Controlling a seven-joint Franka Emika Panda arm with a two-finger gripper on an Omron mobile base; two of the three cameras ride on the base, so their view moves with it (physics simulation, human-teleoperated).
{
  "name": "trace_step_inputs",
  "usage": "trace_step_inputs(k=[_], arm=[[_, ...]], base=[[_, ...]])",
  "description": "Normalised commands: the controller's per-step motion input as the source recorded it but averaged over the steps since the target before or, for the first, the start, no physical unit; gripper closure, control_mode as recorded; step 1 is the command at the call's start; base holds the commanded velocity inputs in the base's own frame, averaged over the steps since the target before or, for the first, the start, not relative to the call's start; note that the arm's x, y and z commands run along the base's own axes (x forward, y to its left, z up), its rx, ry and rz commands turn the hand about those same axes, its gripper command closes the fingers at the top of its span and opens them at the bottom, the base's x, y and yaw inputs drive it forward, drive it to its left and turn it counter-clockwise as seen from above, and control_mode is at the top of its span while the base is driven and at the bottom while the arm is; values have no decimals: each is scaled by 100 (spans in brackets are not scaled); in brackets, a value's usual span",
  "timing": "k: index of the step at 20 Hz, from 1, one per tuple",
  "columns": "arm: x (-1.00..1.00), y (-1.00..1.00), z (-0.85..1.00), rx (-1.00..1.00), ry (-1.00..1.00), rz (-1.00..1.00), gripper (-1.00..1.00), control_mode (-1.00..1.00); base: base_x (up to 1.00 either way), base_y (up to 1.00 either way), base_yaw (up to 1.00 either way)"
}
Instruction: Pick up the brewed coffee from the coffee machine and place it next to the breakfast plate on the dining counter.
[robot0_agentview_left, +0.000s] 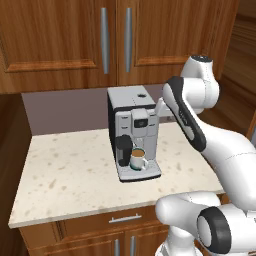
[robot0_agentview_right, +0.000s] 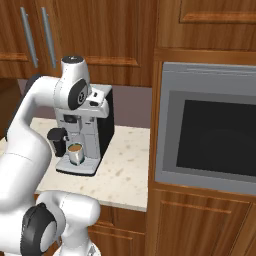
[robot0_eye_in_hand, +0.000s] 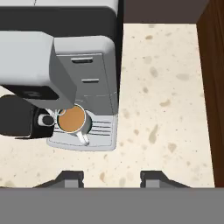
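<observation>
The mug of brewed coffee (robot0_eye_in_hand: 72, 120) sits on the coffee machine's (robot0_agentview_left: 132, 120) drip tray (robot0_eye_in_hand: 103, 131) under the spout; the gripper (robot0_eye_in_hand: 111, 178) hovers above, fingers apart and empty; the ceramic looks rigid, slick and spill-prone, so gripping across the rim or body, kept upright, seems wisest.

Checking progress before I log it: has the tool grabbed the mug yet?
No. The mug sits on the drip tray, and the open tool hovers apart from it.
</observation>
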Motion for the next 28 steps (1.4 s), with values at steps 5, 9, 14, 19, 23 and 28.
trace_step_inputs(k=[5, 9, 14, 19, 23, 28], arm=[[-9, 0, -17, 0, 0, 5, -100, -100], [-40, 22, -32, 0, -6, 20, -100, -100], [-33, 29, -40, 0, -10, 18, -100, -100], [-49, 25, -45, 0, -20, 19, -100, -100], [-30, 19, -47, 0, -26, 15, -100, -100], [-6, 9, -43, 0, -7, 5, -100, -100]], base=[[0, 0, 0], [0, 0, 0], [0, 0, 0], [0, 0, 0], [0, 0, 0], [0, 0, 0]])
